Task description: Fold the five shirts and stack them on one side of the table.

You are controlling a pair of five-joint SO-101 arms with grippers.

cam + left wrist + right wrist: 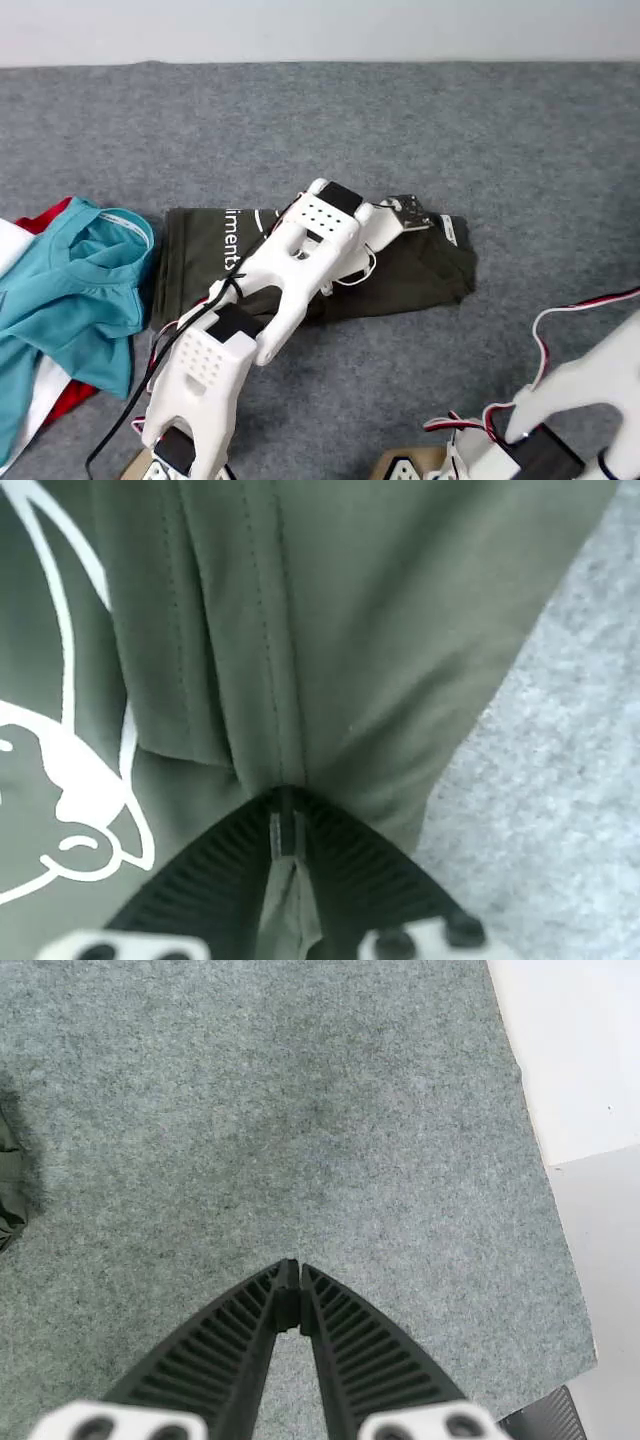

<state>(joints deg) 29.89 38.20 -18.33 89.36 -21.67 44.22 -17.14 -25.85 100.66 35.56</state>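
A dark olive shirt [400, 270] with white print lies partly folded in the middle of the grey carpet. My left arm stretches across it, and my left gripper [412, 214] sits near the shirt's middle. In the left wrist view that gripper [286, 805] is shut on a pinched ridge of the olive shirt [380, 630], with cloth showing between its fingers. My right gripper [288, 1278] is shut on nothing, hovering over bare carpet; the right arm [560, 410] stays at the near right. A sliver of the olive shirt [8, 1200] shows beside it.
A pile of shirts lies at the left edge: a teal shirt [70, 290] on top of a red shirt [45, 215] and a white shirt [10, 245]. Grey carpet [420, 120] covers the table. The carpet's edge [535, 1130] meets a white surface near the right gripper.
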